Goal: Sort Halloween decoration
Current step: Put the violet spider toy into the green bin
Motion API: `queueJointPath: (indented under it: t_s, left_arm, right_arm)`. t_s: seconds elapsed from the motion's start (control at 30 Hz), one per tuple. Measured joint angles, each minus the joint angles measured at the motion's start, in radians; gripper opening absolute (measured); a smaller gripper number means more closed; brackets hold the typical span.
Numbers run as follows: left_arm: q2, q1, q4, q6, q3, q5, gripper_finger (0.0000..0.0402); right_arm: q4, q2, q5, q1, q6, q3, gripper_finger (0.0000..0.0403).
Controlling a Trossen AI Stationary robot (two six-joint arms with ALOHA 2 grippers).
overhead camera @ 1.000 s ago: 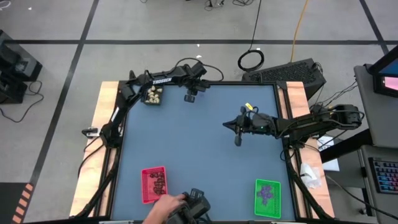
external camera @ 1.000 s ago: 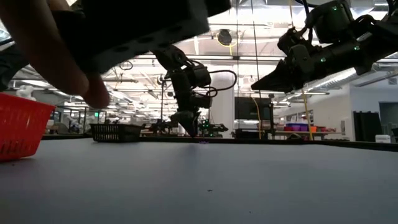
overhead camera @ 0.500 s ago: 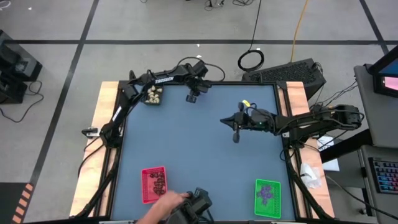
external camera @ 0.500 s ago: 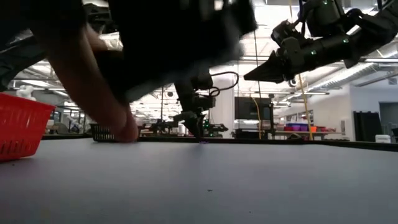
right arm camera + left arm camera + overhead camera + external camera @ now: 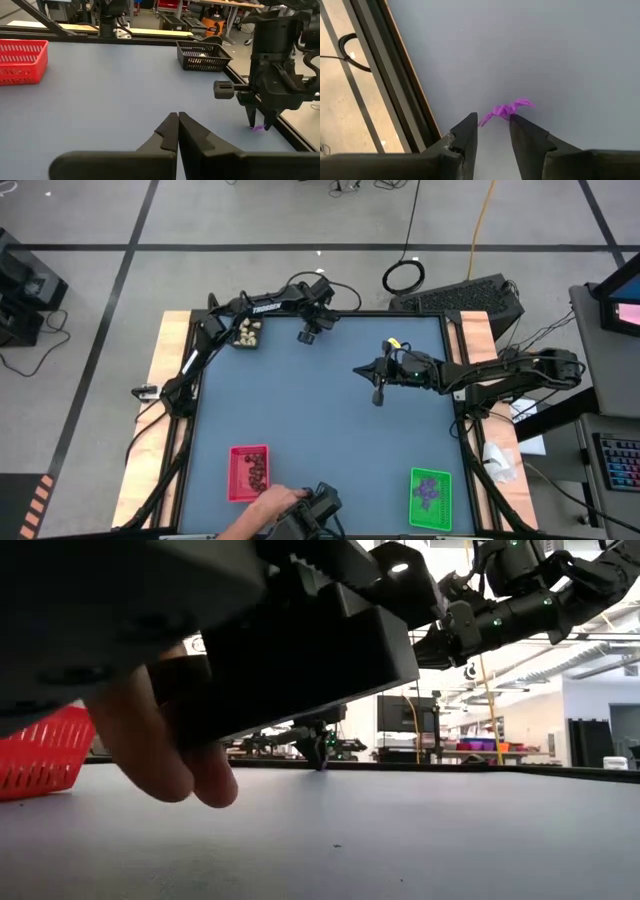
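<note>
A flat purple bit (image 5: 506,109) lies on the blue table near its far edge. My left gripper (image 5: 492,120) points down at it, open, with one fingertip on each side; the high view (image 5: 308,337) and the right wrist view (image 5: 258,125) show it too. My right gripper (image 5: 177,116) is shut on nothing and hangs in the air over the table's right half (image 5: 358,370). Cream-white lumps fill the black tray (image 5: 246,332), black lumps the red tray (image 5: 249,472), and purple bits the green tray (image 5: 430,497). My left gripper comes at the purple bit (image 5: 512,112) from above, with its open fingers on either side. I cannot tell whether a fingertip touches it. The bit lies flat on the table.
A person's hand (image 5: 262,508) holds a dark device (image 5: 318,510) at the table's near edge, beside the red tray. Hand (image 5: 170,750) and device fill much of the low view. The table's raised far rim (image 5: 405,85) runs close to the left gripper. The table's middle (image 5: 320,420) is bare.
My right gripper has drifted toward the table's far left, staying shut. The person's hand and dark device have moved in front of the low camera and now cover more of its upper left. The red tray has been turned a little straighter.
</note>
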Motion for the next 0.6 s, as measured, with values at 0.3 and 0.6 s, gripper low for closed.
queueJointPath:
  t_s: [0.3,0.6]
  left_arm:
    - [0.003,-0.002,0.001,0.023,0.0,0.005,0.0008]
    - [-0.008,-0.004,-0.011,-0.004,-0.001,0.006,0.0001]
  right_arm:
    - [-0.005,0.0,0.0,-0.004,0.0,0.0,0.0]
    - [-0.066,0.024,0.006,-0.047,0.051,0.0,0.0]
